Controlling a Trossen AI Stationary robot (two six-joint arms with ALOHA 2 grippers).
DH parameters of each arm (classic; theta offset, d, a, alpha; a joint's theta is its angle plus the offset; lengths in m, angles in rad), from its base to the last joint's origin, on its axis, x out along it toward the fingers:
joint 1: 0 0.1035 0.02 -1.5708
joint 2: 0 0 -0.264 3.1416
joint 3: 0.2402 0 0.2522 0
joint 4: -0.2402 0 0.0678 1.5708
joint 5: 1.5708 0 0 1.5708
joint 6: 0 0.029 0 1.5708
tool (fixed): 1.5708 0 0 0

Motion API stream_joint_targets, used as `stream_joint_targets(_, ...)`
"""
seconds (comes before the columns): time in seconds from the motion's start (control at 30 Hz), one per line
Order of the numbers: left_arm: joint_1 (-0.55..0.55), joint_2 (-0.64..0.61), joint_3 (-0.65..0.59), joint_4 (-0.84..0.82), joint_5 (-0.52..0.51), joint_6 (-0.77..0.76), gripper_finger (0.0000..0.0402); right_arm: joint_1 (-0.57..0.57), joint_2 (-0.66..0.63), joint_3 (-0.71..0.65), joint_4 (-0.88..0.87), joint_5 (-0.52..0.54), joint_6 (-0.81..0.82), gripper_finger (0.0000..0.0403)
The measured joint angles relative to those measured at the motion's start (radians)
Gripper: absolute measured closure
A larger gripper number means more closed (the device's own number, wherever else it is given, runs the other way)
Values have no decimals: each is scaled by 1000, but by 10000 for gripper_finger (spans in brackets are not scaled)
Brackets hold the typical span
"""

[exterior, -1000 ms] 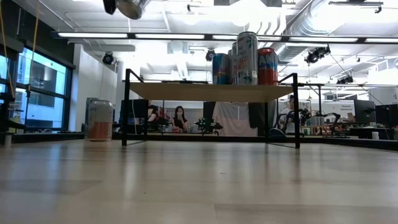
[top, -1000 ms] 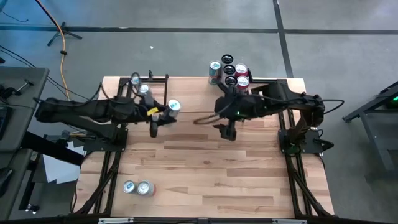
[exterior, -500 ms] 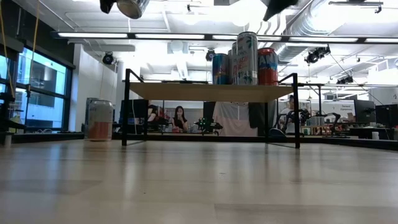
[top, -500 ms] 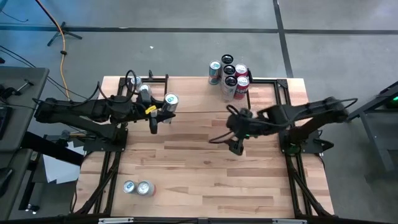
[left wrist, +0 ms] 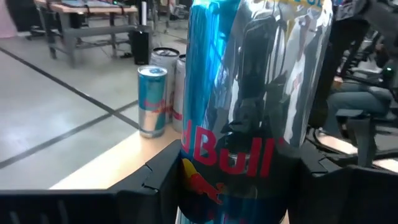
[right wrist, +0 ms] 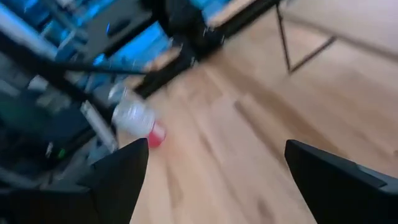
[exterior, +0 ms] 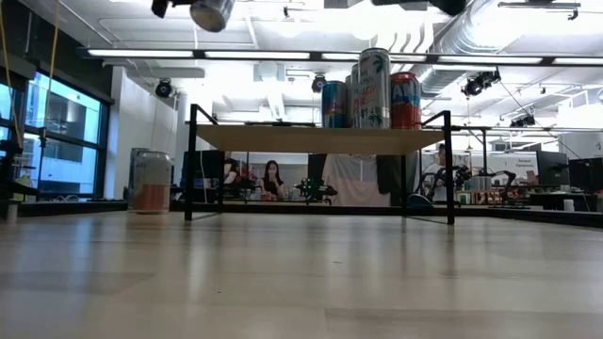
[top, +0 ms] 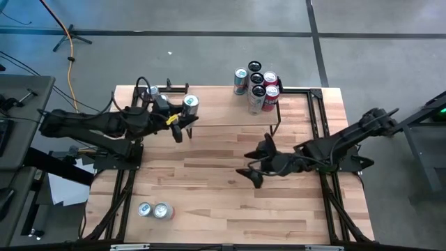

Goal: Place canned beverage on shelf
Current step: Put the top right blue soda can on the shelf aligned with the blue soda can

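Moved since earlier, high view: right claw (top: pixel 252 172), spread empty, drawn back over the wood counter (top: pixel 209 195); left claw (top: pixel 182 124) carries the can (top: pixel 189 105) above the shelf (top: pixel 230 111) end. Low view: shelf bears a can cluster (exterior: pixel 371 89), held can cut off at top. Left wrist view: claw clenched on blue-silver can.

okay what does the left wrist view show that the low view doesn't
Only the left wrist view: the left gripper's fingers clamped on the silver-blue can, its red logo readable. Only the low view: the whole shelf on its black legs, a lone can standing to the left of it on the table, and people in the room behind. Both: the held can, and the cans grouped on the shelf.
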Motion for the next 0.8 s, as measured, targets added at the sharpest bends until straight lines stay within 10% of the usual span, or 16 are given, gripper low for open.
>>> stream_joint_targets(0.8,-75,285,0,319,-117,1,251,-216,177,202,352,270,-361,39)
